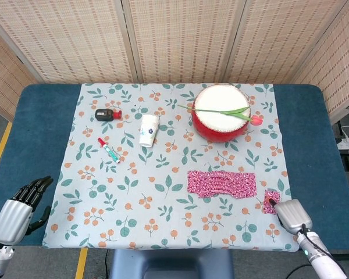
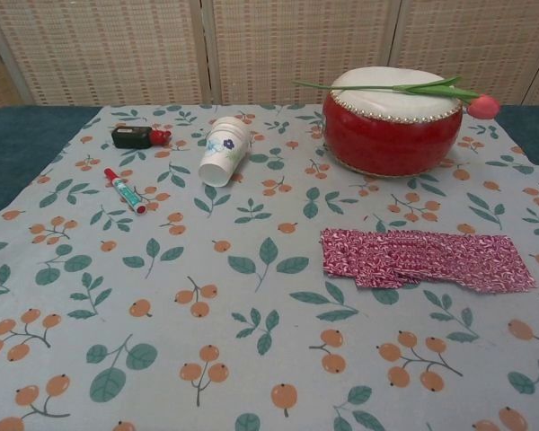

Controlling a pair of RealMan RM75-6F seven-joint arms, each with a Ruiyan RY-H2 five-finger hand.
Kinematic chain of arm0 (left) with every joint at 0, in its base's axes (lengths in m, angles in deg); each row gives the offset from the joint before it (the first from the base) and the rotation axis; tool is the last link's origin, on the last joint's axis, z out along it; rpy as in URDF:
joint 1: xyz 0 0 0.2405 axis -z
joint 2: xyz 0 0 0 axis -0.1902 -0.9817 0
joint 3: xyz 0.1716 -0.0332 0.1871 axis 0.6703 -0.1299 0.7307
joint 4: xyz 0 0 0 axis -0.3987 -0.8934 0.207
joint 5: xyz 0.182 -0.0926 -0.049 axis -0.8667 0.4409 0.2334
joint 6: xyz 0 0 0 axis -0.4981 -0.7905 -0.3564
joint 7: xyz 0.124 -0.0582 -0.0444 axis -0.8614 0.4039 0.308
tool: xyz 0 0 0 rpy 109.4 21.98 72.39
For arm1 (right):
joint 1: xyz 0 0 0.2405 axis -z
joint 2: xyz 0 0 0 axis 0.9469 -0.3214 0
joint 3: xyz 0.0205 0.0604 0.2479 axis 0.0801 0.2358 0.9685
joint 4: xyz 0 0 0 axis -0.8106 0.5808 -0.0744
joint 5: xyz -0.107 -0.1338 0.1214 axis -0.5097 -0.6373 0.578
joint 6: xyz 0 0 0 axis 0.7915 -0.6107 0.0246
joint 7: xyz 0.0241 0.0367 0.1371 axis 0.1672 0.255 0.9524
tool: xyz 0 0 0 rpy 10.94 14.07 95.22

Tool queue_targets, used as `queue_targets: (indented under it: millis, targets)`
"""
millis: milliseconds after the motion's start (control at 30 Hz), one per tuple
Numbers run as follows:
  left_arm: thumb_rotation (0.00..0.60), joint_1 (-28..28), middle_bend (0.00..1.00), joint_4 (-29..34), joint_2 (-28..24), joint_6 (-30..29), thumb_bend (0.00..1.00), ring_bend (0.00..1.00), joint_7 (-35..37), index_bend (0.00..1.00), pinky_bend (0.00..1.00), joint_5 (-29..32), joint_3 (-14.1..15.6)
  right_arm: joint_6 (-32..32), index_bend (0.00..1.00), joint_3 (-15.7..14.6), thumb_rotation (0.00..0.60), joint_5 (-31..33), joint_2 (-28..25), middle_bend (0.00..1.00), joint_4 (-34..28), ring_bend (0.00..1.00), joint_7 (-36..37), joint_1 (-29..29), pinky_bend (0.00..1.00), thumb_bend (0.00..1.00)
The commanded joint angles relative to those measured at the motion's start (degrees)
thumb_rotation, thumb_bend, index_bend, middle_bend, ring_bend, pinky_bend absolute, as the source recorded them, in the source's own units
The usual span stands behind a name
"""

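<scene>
At the near right of the table [image 1: 314, 145], my right hand [image 1: 289, 214] meets the pink cloth [image 1: 221, 183] (fingers' grip unclear, I cannot tell); a weak pinch could drop it.

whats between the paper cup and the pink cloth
Nothing but bare leaf-print tablecloth lies between the paper cup and the pink cloth; both head and chest views show it.

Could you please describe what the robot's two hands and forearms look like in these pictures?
The left hand has a ribbed silver-grey back and black fingers. The right hand has the same silver-grey ribbed shell, with an orange-red fingertip at its front; behind it runs a slim white forearm bearing a small green light.
</scene>
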State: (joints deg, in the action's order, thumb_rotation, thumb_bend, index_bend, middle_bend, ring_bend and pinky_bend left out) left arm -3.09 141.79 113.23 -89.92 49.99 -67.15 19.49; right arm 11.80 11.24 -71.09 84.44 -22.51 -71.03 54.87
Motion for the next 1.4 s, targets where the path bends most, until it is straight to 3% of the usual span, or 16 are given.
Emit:
queue_targets:
  millis: [33,400,1200,1333,1400]
  targets:
    - [0.600,0.0,0.11,0.0,0.0,0.1,0.50,0.16,0.1,0.07,0.28,0.1,0.0,-1.0,0.21,1.3,0.600,-2.4,1.4,0.75,0.8,0.82,3.0,-0.6,0.74,0.88]
    - [0.600,0.0,0.12,-0.2,0.0,0.1,0.50,0.16,0.3,0.07,0.28,0.1,0.0,2.4,0.19,3.1,0.600,-2.0,5.7,0.75,4.8,0.82,5.8,-3.0,0.74,0.88]
    - [0.600,0.0,0.12,0.0,0.0,0.3,0.50,0.16,-0.1,0.07,0.28,0.0,0.1,6.9,0.19,9.1,0.600,15.3,7.5,0.75,13.0,0.82,3.0,-5.3,0.74,0.88]
    - [0.600,0.1,0.12,0.1,0.0,0.6,0.50,0.16,-0.3,0.07,0.28,0.1,0.1,4.6,0.18,9.1,0.600,11.8,6.0,0.75,10.5,0.82,6.7,-4.6,0.74,0.88]
    - [0.600,0.1,0.12,0.1,0.0,0.6,0.50,0.16,-0.2,0.07,0.28,0.3,0.1,-0.2,0.13,8.8,0.600,5.3,4.5,0.75,7.7,0.81,12.0,-2.9,0.73,0.87]
